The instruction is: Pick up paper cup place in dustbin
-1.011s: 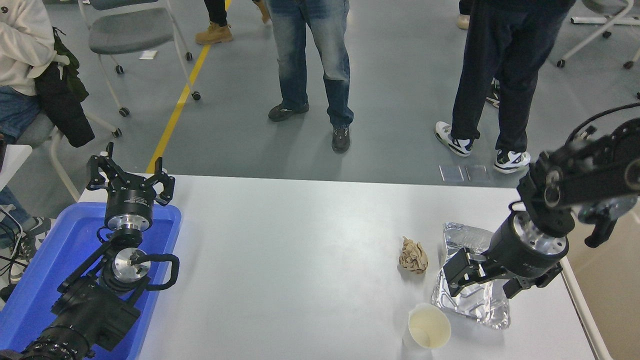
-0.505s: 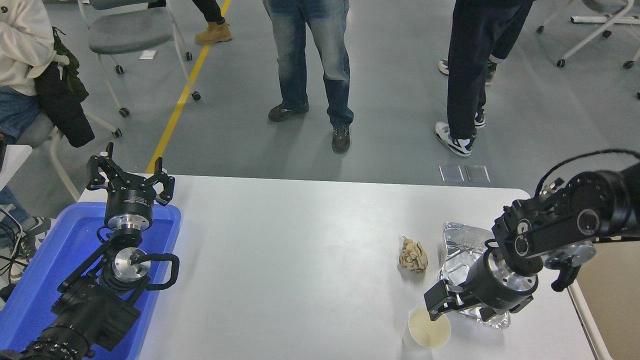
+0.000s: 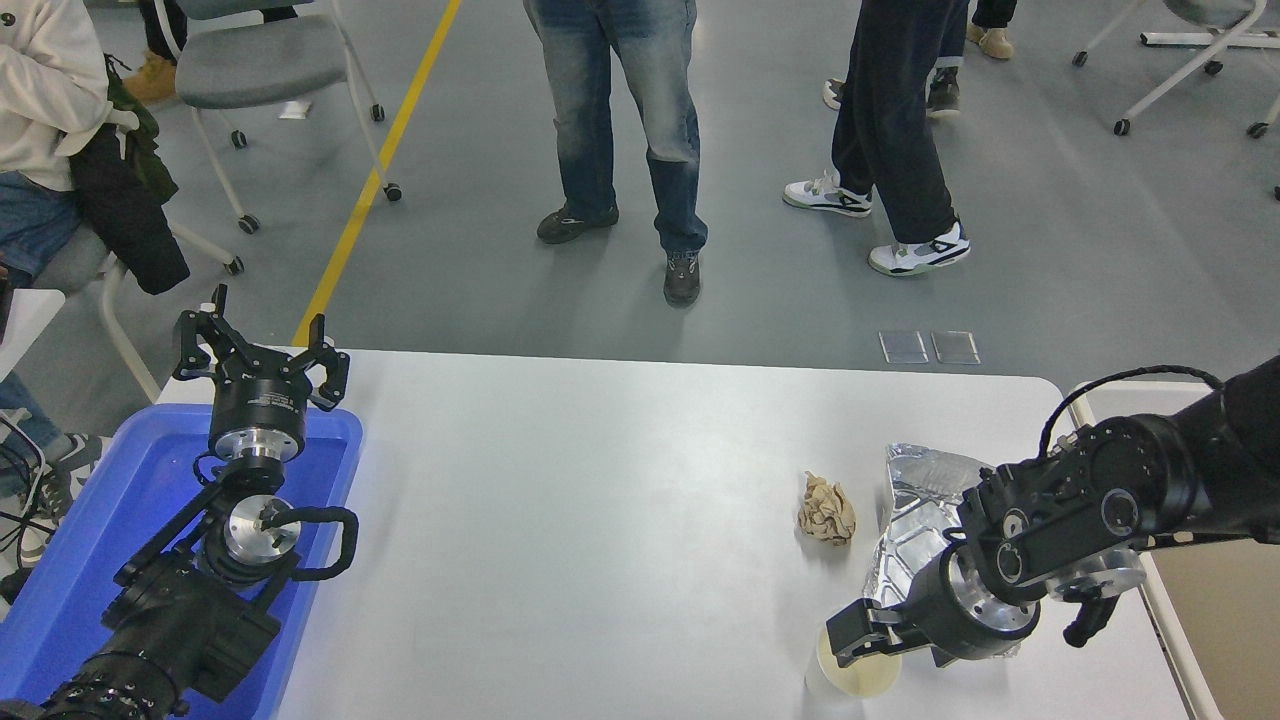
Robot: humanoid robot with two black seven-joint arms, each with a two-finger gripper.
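White table [image 3: 600, 520] | paper cup [image 3: 855, 675] upright at its 5 o'clock edge | right gripper [image 3: 858, 640] on the cup's rim, fingers apart; should straddle the wall, close gently | arm reaches in low from 3 o'clock | dustbin [image 3: 1215, 590] beyond table's right edge | left gripper [image 3: 262, 358] parked, open, 9 o'clock.

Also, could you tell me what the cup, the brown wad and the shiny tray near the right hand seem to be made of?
The cup looks like matte white paper with a cream inside. The wad seems to be crumpled tan paper, judging by its creases. The tray looks like thin aluminium foil: silver, mirror-bright, wrinkled.
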